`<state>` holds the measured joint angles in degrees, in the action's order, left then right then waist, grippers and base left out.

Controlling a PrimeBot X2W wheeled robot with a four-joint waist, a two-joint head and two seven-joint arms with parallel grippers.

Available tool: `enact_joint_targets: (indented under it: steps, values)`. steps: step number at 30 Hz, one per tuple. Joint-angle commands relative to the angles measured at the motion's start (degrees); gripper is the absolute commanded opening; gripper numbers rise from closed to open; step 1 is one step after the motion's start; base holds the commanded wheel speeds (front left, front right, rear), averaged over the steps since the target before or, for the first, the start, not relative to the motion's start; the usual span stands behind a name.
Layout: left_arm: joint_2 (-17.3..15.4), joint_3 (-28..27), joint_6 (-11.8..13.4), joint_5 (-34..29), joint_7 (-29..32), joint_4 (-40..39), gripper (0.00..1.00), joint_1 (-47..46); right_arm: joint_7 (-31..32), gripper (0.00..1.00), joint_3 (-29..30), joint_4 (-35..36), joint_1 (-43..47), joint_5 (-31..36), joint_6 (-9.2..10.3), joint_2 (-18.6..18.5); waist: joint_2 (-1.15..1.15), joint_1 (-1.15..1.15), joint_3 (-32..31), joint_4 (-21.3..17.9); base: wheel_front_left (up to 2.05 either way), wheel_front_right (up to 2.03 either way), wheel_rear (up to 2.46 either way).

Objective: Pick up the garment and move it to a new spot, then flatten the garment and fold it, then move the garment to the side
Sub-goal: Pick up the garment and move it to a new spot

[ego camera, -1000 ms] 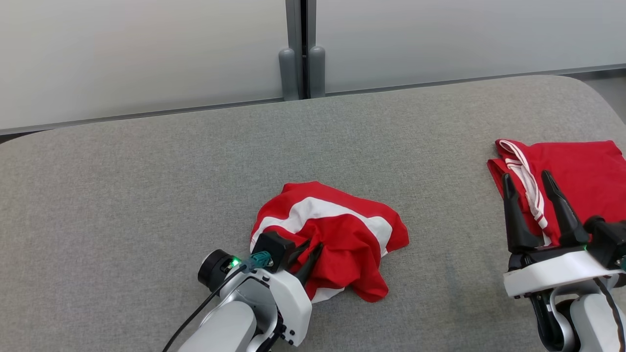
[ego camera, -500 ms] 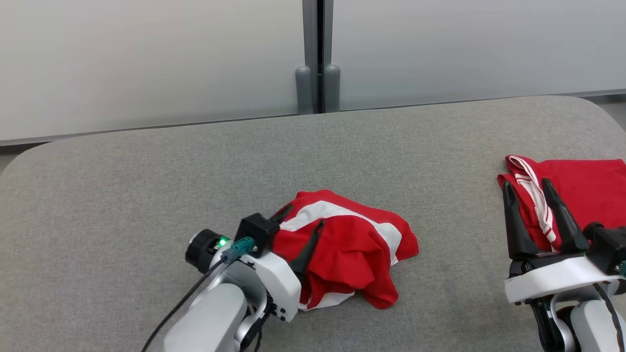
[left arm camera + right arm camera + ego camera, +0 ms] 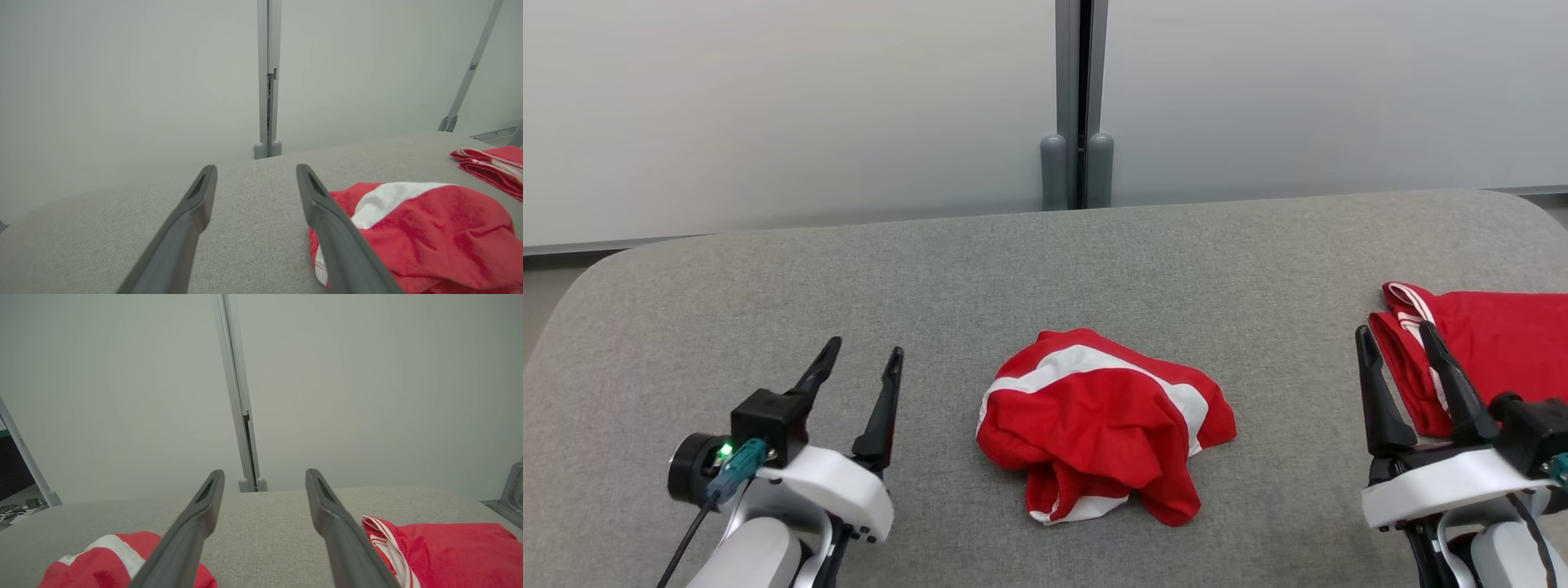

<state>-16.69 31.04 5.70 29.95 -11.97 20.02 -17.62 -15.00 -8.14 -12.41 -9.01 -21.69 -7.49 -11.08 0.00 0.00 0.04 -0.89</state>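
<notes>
While the crumpled garment (image 3: 1104, 425) is lying on the desk (image 3: 1013, 269), the left end effector (image 3: 864, 349) and right end effector (image 3: 1392, 329) are hovering open beside it

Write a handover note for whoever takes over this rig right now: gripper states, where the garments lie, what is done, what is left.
Left gripper: open, empty, left of the crumpled garment and apart from it.
Right gripper: open, empty, by the folded red garment with white striped trim at far right.
Crumpled red and white fabric garment: heaped mid-way across the grey fabric-covered table, held by nothing.
Done: no flattening or folding yet.
Left: flatten it, fold it, move it aside.
</notes>
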Motion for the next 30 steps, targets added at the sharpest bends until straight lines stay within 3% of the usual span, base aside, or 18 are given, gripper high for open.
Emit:
enact_joint_targets:
  steps: [1, 7, 13, 19, 30]
  values:
    - [-0.91, -0.93, 0.82, 0.39, -0.66, -1.07, 1.00, 1.36, -0.24, 1.00, -0.03, -0.17, 0.58, -0.40, -0.02, -0.21, 0.00, 0.00, -0.19, 0.12, 0.00, 0.00, 0.00]
    - [-2.56, -5.28, 4.88, 0.73, -2.71, -7.21, 1.00, 7.87, -0.24, 1.00, -0.61, -0.53, 1.63, -0.58, -0.02, 0.80, 0.00, 0.00, -0.54, 0.17, 0.00, 0.00, 0.00]
    - [-1.44, -8.17, 8.03, 0.45, -3.20, -11.17, 1.00, 14.16, -0.24, 1.00, -0.83, -0.83, 2.31, -0.50, -0.02, 1.24, 0.00, 0.00, -0.69, 0.16, 0.00, 0.00, 0.00]
    - [-0.09, -9.68, 8.38, -0.46, -3.29, -12.97, 1.00, 16.57, -0.24, 1.00, -0.78, -1.00, 2.73, -0.67, -0.02, 0.92, 0.00, 0.00, -1.05, 0.55, 0.00, 0.00, 0.00]
    - [1.52, -11.18, 6.77, -2.15, -3.26, -13.21, 1.00, 17.10, -0.24, 1.00, -1.09, -1.27, 2.00, -0.78, -0.02, 0.56, 0.00, 0.00, -0.89, 0.12, 0.00, 0.00, 0.00]
